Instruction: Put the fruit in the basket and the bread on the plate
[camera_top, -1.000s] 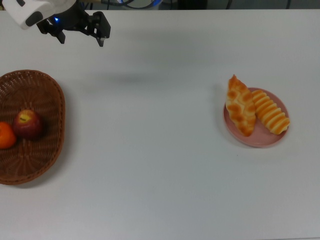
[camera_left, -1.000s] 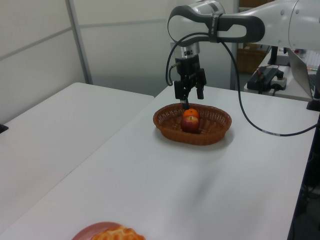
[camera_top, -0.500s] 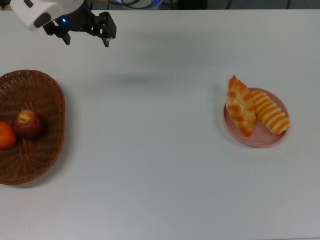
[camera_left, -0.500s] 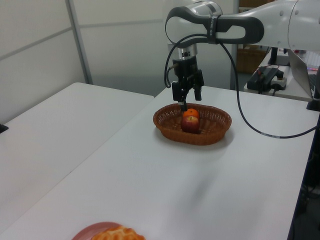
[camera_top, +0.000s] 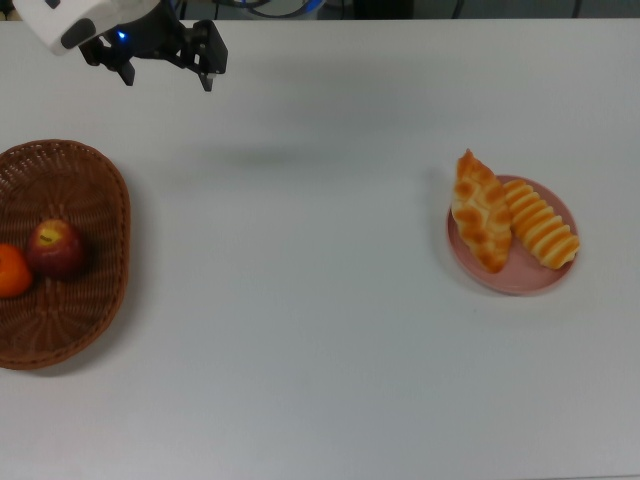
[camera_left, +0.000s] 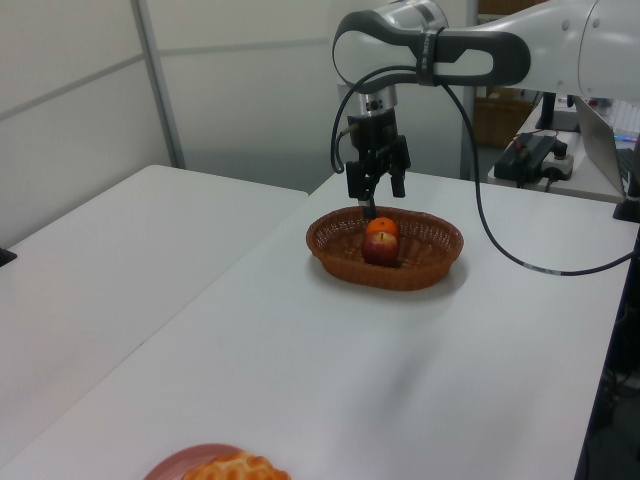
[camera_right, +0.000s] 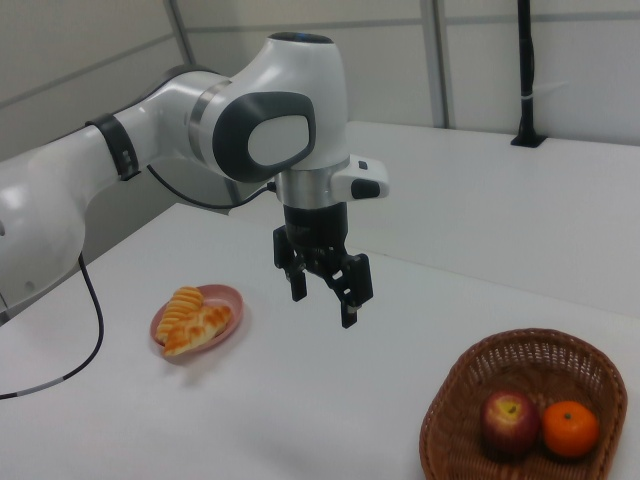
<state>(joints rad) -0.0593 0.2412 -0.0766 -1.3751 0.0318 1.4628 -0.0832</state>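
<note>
Item, gripper (camera_right: 322, 292): fingers spread apart and holding nothing, hanging high above bare table (camera_top: 320, 330) off the basket's rim, having drifted only slightly over the last second, sideways and back, with no descent toward anything. Item, basket (camera_top: 95, 190): holds red apple (camera_top: 54, 248) and orange mandarin (camera_top: 12, 271) side by side, touching. Item, pink plate (camera_top: 560, 202): carries braided pastry (camera_top: 480, 210) and striped roll (camera_top: 540, 224) lying alongside each other, so by these positions the task appears complete and the arm idle.
</note>
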